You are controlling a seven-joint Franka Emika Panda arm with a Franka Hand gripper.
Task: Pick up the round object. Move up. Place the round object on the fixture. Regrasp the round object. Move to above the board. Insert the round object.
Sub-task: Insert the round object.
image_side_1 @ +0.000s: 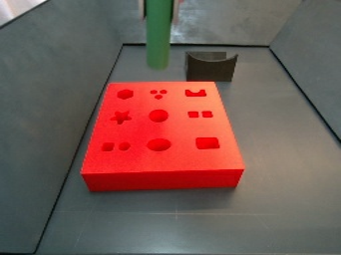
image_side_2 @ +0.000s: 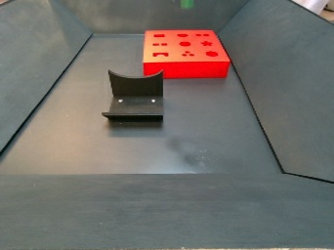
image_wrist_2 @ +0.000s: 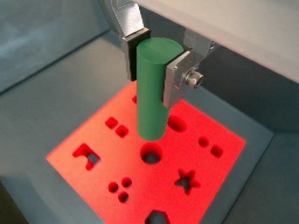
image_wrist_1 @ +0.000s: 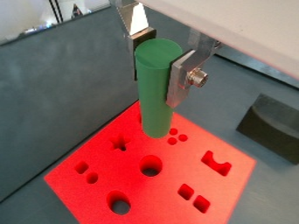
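My gripper (image_wrist_1: 158,68) is shut on the round object (image_wrist_1: 156,105), a smooth green peg held upright by its upper end between the silver fingers (image_wrist_1: 177,83). Both wrist views show this; in a wrist view the gripper (image_wrist_2: 155,70) holds the peg (image_wrist_2: 152,109) with its lower end hanging free above the red board (image_wrist_2: 211,171). The board (image_wrist_1: 181,162) lies flat below, with round, star and square cutouts. In a side view the peg (image_side_1: 159,30) hangs above the board's (image_side_1: 160,125) far edge; the gripper's fingertips show at the top edge of that frame. The dark notched fixture (image_side_1: 210,66) stands empty behind the board.
Grey sloping walls enclose the dark floor (image_side_2: 183,146) on all sides. In a side view the fixture (image_side_2: 133,95) stands on the floor in front of the board (image_side_2: 185,63), and a sliver of the peg (image_side_2: 187,4) shows at the top edge.
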